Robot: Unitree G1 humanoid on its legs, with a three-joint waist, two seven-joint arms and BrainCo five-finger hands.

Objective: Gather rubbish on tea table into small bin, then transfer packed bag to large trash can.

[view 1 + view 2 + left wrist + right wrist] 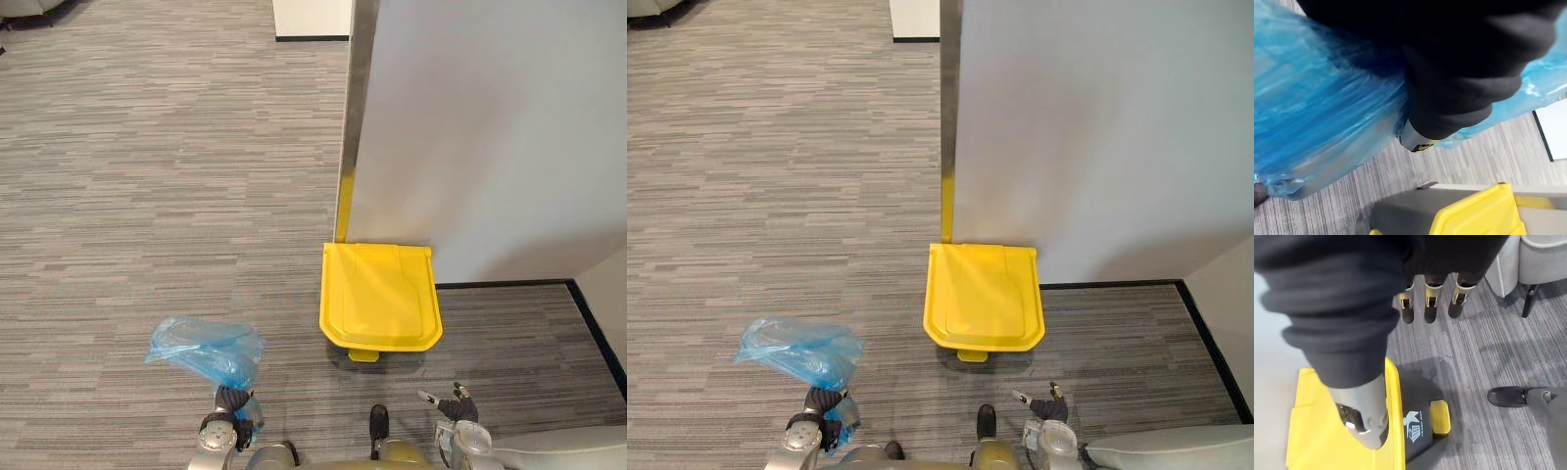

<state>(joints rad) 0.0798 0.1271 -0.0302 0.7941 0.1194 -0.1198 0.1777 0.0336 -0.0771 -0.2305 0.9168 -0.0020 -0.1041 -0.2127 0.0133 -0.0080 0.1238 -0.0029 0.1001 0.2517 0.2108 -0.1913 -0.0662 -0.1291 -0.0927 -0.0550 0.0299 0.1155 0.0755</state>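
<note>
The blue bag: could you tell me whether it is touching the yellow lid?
Apart. The left eye view shows a wide strip of carpet between the blue bag, held by the left hand, and the yellow lid.

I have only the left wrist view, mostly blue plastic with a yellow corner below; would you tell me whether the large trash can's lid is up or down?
Observer: Down. From the head views the yellow lid lies flat and shut on the large trash can.
Operator: Thank you. My left hand is gripping the blue bag; is the right hand free?
Observer: Yes. The right hand holds nothing; its fingers are straight, over the carpet in front of the can, near the yellow pedal.
</note>
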